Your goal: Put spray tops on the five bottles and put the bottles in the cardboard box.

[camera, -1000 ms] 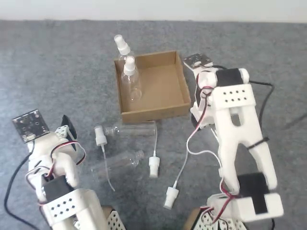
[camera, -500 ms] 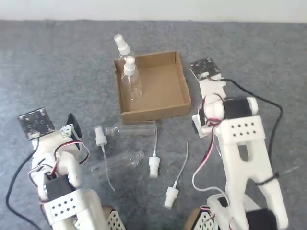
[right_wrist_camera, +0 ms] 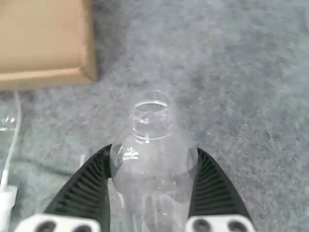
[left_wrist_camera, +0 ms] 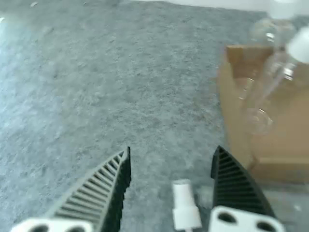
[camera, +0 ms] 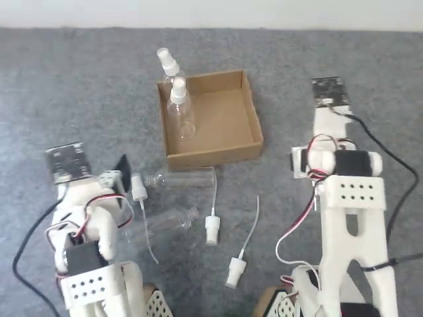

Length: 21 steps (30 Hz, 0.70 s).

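Your right gripper is clamped on a clear, open-necked bottle, held off the right side of the cardboard box. Your left gripper has its jaws spread wide. A white spray top lies on the carpet between them, just short of the box's near-left corner.

That looks like the top to take. Come down squarely, close on the white head rather than the thin tube, and lift straight so the tube trails free. I'd keep the right bottle steady, neck up, so the tube can thread in before you twist.

A third top and a second top lie farther out on the arms' side of the box. Closer to the box's front wall, a lower bottle and an upper bottle lie on their sides. A capped bottle leans inside the box at its left wall, and another capped one stands in the far-left corner.

Since a second ago your right arm has swung from tight against the box's right wall to well clear of it. The left arm has closed in towards the box. Nothing on the carpet has shifted.
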### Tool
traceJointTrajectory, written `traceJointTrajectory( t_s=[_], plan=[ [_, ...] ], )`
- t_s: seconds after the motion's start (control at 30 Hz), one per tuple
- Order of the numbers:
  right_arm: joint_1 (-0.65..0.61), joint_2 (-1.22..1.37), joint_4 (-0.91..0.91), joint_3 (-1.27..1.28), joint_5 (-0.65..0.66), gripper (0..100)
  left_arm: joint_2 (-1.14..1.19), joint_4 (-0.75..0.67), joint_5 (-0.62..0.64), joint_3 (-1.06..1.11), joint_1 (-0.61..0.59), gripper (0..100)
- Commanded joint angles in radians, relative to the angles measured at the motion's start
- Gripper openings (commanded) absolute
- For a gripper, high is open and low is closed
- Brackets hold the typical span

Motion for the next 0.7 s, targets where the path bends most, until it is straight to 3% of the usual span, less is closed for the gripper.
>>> traceJointTrajectory(
  t_s=[0.0,0.37,0.67],
  plan=[
    [0.084,-0.056,-0.024,-0.008,-0.012,4.2,-0.006,0.072,-0.068,-0.120,0.130,26],
    [0.130,-0.048,-0.090,0.026,-0.075,4.2,-0.005,0.175,-0.218,-0.130,0.422,23],
    [0.131,-0.048,-0.134,0.055,-0.075,4.3,0.008,0.322,-0.235,-0.191,0.652,23]
  ],
)
